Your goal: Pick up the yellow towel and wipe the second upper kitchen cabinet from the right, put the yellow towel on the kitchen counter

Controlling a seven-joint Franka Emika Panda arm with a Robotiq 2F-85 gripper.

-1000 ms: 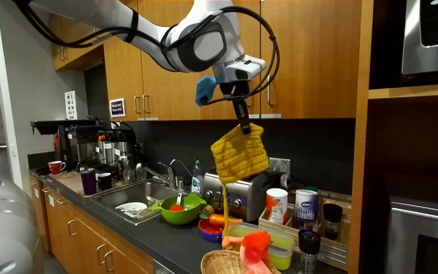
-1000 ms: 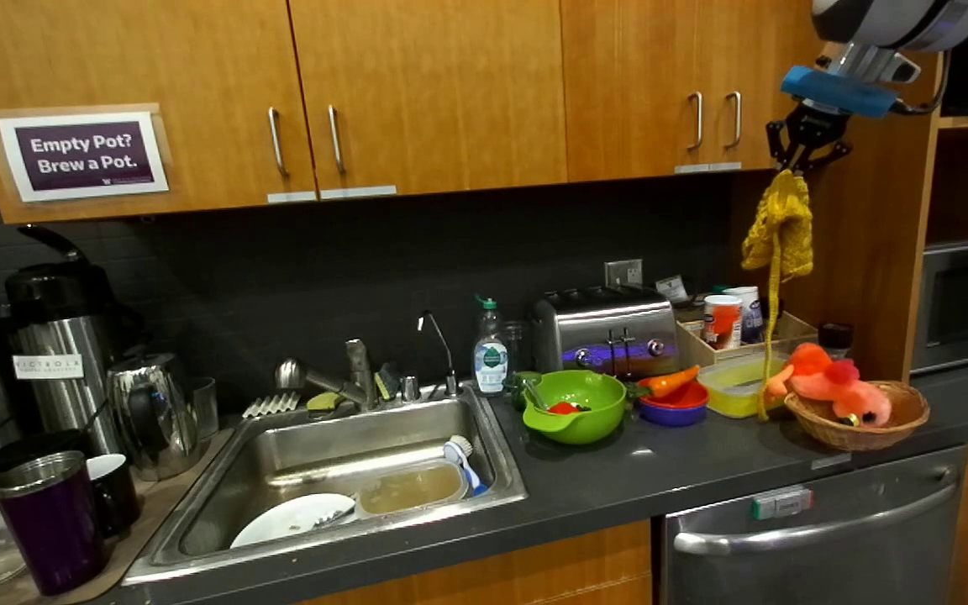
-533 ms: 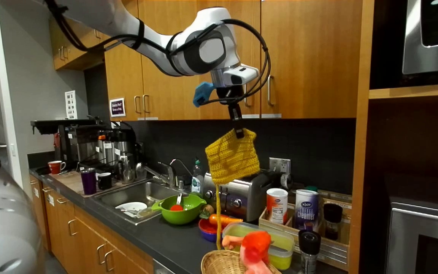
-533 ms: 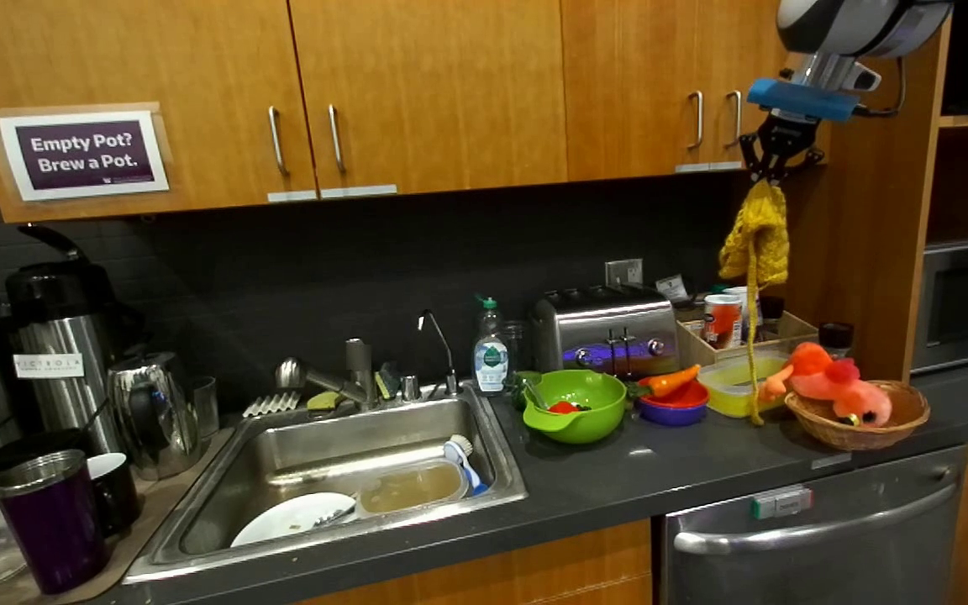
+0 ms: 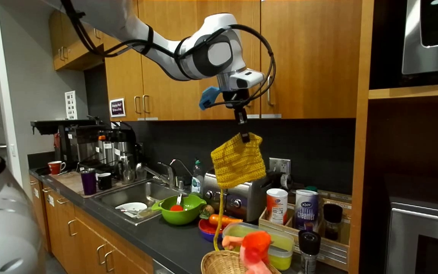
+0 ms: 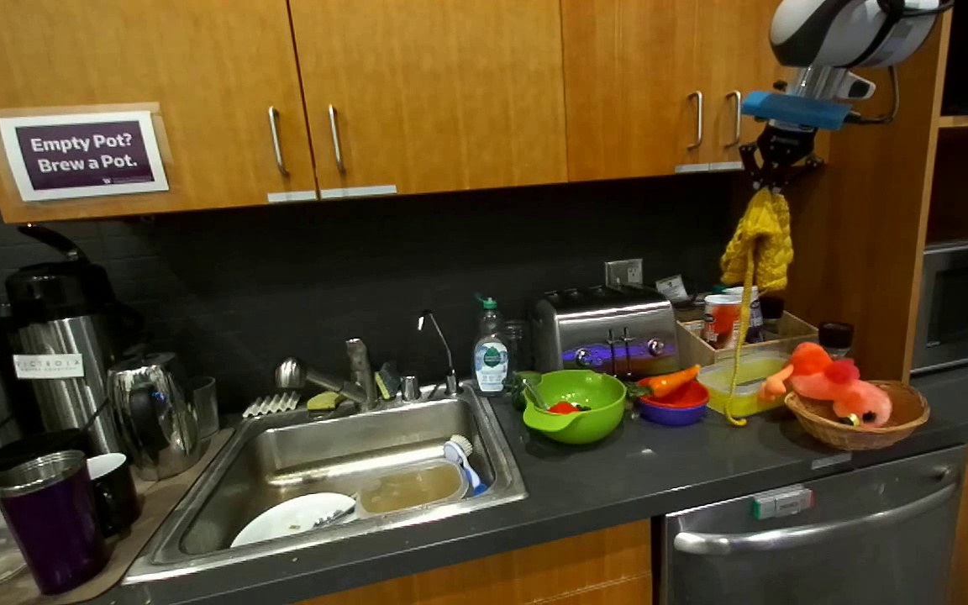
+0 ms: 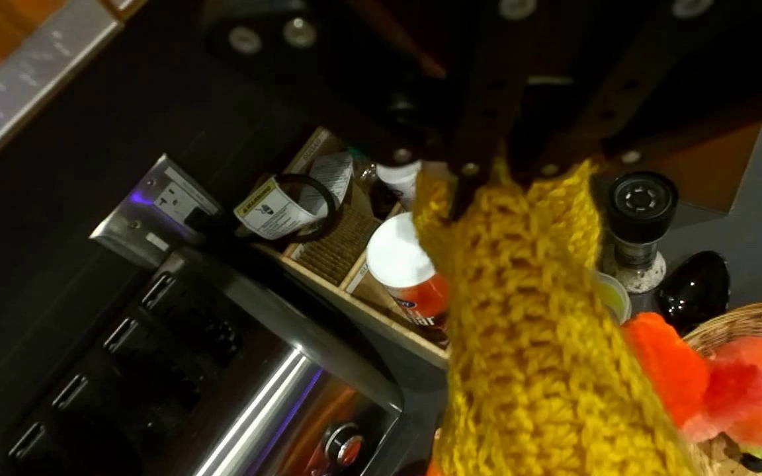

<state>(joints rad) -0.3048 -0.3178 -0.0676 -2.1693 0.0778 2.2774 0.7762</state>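
Yellow crocheted towel point(image 5: 238, 163) hangs midair over dark grey-black kitchen counter point(image 6: 585, 466), seemingly between its front and back edges. Black two-finger gripper point(image 5: 245, 137) is pinched closed on the towel's top edge. Probably light, limp, not slippery; top-edge hold should suit wiping, loose yellow cord point(image 5: 221, 201) may snag. Wrist view: grip spot dark, towel's lower end cut off. White arm point(image 5: 221, 53) partly hides honey-brown wooden upper cabinets point(image 5: 310, 61).

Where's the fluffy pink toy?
In an exterior view, the fluffy pink toy lies in the wicker basket at the right, one end poking out left toward the yellow-green container.
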